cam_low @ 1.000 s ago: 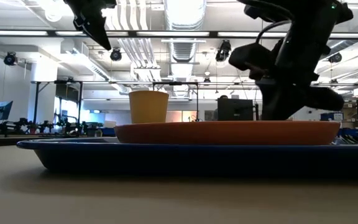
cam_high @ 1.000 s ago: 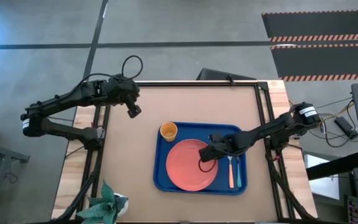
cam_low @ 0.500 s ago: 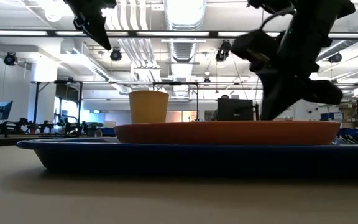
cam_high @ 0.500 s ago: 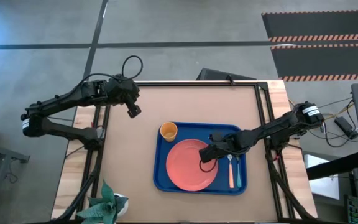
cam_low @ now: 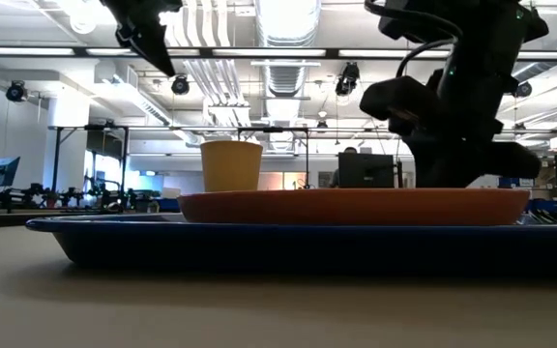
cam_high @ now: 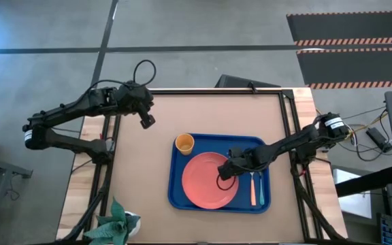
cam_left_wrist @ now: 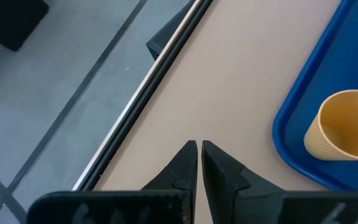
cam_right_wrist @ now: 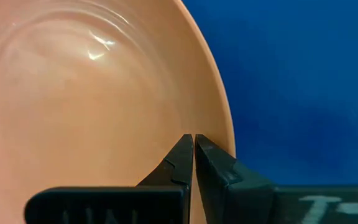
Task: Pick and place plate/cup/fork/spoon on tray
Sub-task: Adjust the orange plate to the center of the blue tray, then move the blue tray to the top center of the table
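The coral-pink plate lies flat in the blue tray. The orange-yellow cup stands upright in the tray's far left corner and also shows in the left wrist view. The peach-handled fork and the teal-handled spoon lie in the tray to the right of the plate. My right gripper is shut and low over the plate's right part. My left gripper is shut and empty, high over the table's far left. My right gripper points down with shut fingertips just inside the plate's right rim. I cannot tell whether they touch the plate. The plate lies flat in the tray.
Bare table top lies to the left of the tray and beyond it. A green plant stands at the table's near left corner. The table's far edge has a dark rail.
My right gripper has stayed over the plate's right part, moving only a little. The plate, the cup, the fork and the spoon have not moved.
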`<state>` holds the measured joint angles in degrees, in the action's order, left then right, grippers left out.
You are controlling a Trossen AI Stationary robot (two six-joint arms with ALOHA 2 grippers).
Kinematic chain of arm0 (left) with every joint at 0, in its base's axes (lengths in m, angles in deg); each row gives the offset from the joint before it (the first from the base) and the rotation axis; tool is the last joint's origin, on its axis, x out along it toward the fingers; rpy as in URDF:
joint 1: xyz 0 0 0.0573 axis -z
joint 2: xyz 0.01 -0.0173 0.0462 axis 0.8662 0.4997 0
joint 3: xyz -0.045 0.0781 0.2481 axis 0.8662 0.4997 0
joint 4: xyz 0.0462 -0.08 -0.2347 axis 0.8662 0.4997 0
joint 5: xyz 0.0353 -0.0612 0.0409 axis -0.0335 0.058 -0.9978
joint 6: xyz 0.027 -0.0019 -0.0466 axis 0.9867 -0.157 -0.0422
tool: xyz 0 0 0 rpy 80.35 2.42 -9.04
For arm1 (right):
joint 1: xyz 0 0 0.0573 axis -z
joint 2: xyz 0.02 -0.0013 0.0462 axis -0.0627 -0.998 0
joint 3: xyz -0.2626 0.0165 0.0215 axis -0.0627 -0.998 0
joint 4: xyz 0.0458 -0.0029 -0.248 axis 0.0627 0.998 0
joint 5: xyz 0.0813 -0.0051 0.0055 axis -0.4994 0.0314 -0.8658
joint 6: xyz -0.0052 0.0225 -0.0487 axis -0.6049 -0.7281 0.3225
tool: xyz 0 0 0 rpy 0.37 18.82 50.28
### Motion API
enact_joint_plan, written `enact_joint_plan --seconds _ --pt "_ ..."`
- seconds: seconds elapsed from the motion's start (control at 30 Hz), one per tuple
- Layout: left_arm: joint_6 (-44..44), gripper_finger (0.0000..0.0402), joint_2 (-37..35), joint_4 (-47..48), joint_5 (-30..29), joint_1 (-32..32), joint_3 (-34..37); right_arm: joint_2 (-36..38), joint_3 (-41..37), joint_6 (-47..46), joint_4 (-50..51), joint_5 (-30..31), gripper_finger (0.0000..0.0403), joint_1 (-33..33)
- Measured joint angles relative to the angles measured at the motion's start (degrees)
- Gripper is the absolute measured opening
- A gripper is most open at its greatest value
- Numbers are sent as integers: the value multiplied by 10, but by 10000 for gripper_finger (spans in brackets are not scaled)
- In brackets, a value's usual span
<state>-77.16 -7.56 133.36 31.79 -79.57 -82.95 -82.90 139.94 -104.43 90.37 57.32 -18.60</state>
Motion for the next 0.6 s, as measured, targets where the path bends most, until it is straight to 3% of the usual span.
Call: enact_joint_plan --seconds 0.23,0.6 --pt "0 6 0 -5 10 0 0 1 0 -14 50 -35 8 -11" --pt "-1 6 1 -5 11 0 1 9 24 -19 66 -16 8 -25"
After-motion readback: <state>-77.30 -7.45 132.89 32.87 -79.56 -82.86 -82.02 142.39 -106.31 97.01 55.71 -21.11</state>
